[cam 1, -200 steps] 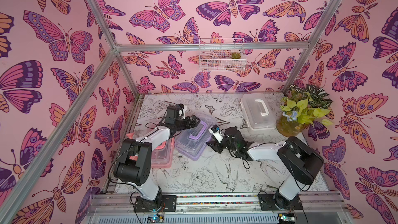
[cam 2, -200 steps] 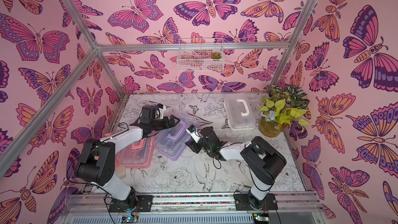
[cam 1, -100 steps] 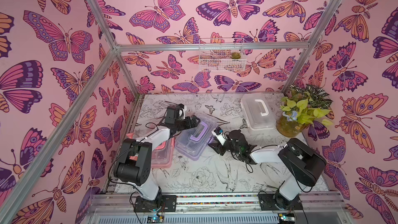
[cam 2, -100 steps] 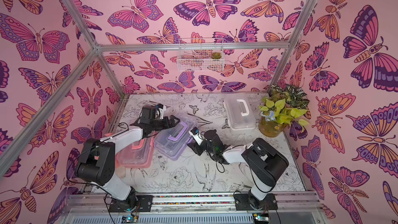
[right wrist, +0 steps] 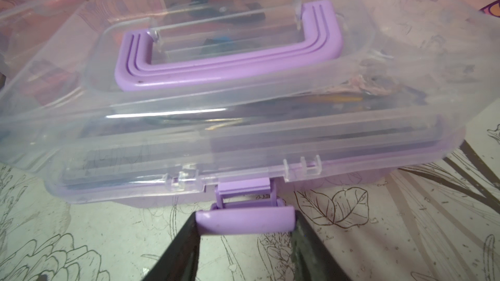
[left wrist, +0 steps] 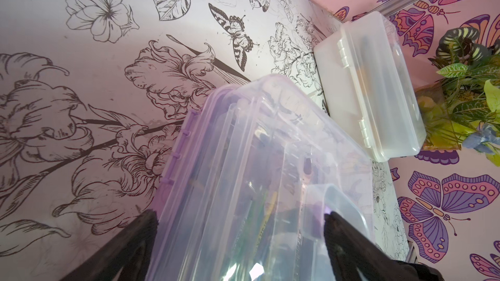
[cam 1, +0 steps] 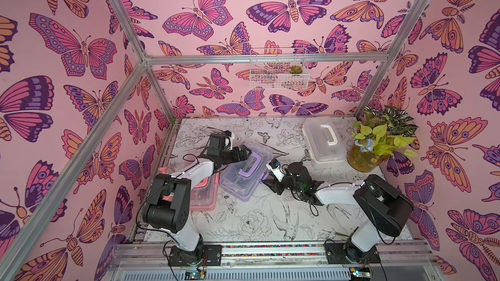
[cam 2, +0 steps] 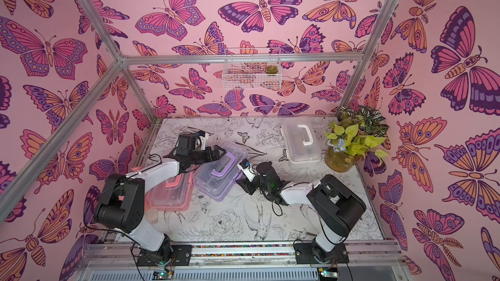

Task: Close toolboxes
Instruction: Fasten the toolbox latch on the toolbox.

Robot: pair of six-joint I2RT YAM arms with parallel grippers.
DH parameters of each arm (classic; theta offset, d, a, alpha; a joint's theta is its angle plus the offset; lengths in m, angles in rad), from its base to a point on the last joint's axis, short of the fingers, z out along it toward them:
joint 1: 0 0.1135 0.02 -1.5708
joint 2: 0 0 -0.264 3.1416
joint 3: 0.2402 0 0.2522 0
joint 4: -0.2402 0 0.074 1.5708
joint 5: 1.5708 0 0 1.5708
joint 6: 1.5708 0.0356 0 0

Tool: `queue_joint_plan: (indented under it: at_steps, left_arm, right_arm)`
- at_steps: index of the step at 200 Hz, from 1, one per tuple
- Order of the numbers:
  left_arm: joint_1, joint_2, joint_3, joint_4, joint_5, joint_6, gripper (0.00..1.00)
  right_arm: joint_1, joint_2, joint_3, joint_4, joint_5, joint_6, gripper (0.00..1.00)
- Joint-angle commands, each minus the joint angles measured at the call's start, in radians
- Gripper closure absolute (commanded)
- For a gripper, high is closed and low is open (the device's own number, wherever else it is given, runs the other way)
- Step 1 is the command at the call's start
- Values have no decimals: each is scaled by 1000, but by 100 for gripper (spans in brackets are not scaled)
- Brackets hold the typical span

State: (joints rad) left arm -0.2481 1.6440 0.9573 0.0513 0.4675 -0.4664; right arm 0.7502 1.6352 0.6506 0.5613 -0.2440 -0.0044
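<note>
Currently, right gripper (right wrist: 245, 218): clenched on the purple latch (right wrist: 243, 225), which hangs unfastened below the front rim of the purple toolbox (cam 1: 244, 177); held, presumably, to swing it up and snap it over the lowered lid. Left gripper (left wrist: 239, 217): released, spread wide astride that toolbox's far end, seemingly bracing it against the push. Pink toolbox (cam 1: 205, 195): just beside it, under the left arm, lid down. White toolbox (cam 1: 323, 141): well apart behind it on the counter (cam 1: 257, 225), lid down. Against earlier views: boxes unmoved; right wrist shifted slightly.
</note>
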Motion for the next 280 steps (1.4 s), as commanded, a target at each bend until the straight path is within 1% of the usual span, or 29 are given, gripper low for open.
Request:
queue_joint_plan:
  at_steps: [1,35,56,124,222,280]
  left_arm:
    - [-1,-4,-30,-44,-17,29,3]
    - [-2,5,-41,-44,-7,26,4]
    - [-3,10,-46,-44,6,23,4]
    - [-11,33,-60,-44,25,17,5]
    - [-22,72,-68,-42,46,11,5]
    - [-23,78,-66,-43,47,8,5]
  right_arm:
    - [-3,-46,57,-121,-33,-14,59]
    - [-2,-35,135,-245,-41,-32,59]
    - [-2,-13,178,-288,-58,-34,58]
    - [0,26,300,-417,-48,-35,58]
    - [26,67,423,-551,8,-9,57]
    - [28,36,428,-583,56,3,57]
